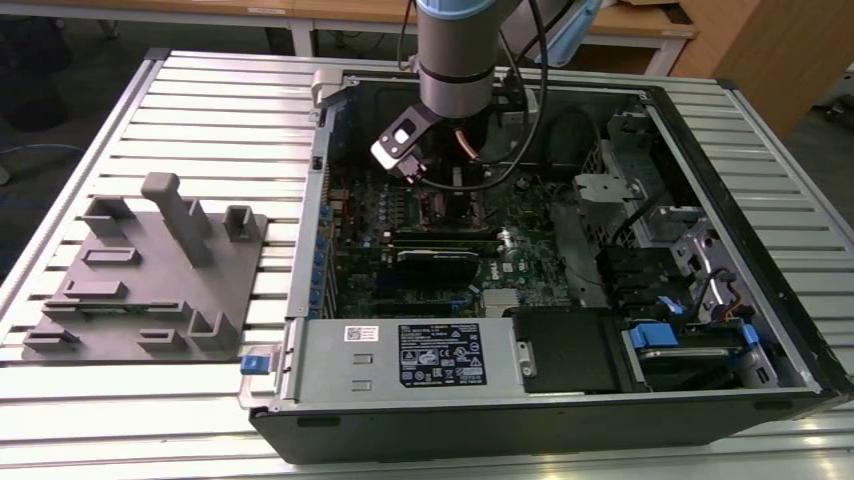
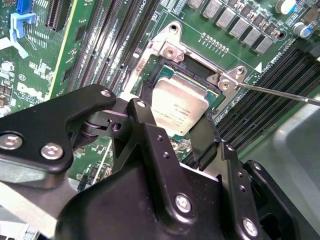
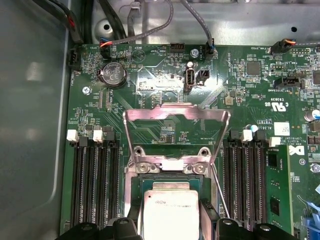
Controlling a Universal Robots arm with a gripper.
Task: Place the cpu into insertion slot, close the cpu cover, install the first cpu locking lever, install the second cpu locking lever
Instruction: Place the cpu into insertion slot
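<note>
case (image 1: 534, 425): open, centre-right of the exterior view.
arm (image 1: 458, 50): upper centre, reaching inside.
gripper (image 2: 172, 119): jaws half open, seemingly pinching the cpu (image 2: 181, 102) by its edges.
cpu cover (image 3: 175, 114): swung up, open.
insertion slot (image 2: 196, 62): under the cpu.
cpu: flat in slot.

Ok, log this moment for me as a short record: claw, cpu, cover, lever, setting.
claw: low over the motherboard, straddling the cpu
cpu: pale metal top up, lying flat in the insertion slot
cpu cover: swung open on its hinge, not closed over the cpu
locking lever: thin metal rod, sticking out free beside the slot, not latched
setting: open computer case on a slatted table; grey fixture plate at the exterior view's left
</note>
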